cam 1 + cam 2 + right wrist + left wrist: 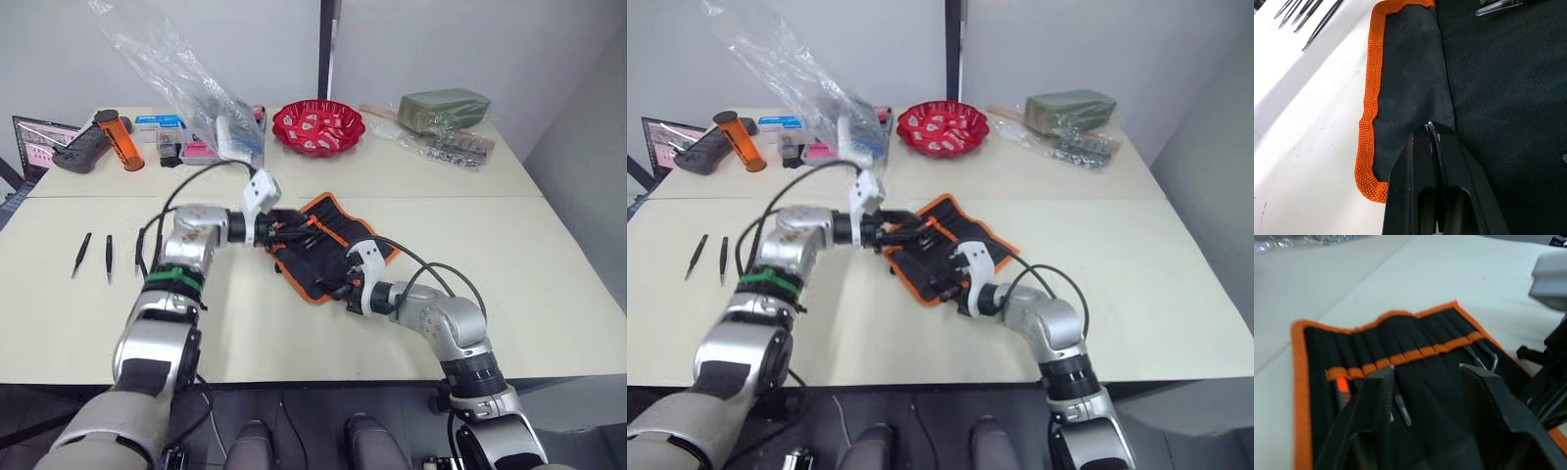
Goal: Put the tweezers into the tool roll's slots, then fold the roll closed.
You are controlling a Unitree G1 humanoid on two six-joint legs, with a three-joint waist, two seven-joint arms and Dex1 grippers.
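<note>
The tool roll (328, 243) lies open on the table, black with orange binding, its slots (1415, 355) running under an orange strip. My left gripper (1425, 377) hovers open over the roll's inner face, with a tweezer tip (1402, 410) beside one finger. Another pair of tweezers (1481, 357) sits in a slot. My right gripper (1432, 128) is shut on a fold of the roll's fabric near its orange corner (1369, 171). Loose tweezers (81, 253) lie on the table to the left, apart from the roll.
At the back stand a red bowl (318, 125), a clear plastic bag (186, 88), an orange cylinder (120, 139), a black controller (83, 147) and a green package (443, 108). Cables loop from both arms over the table.
</note>
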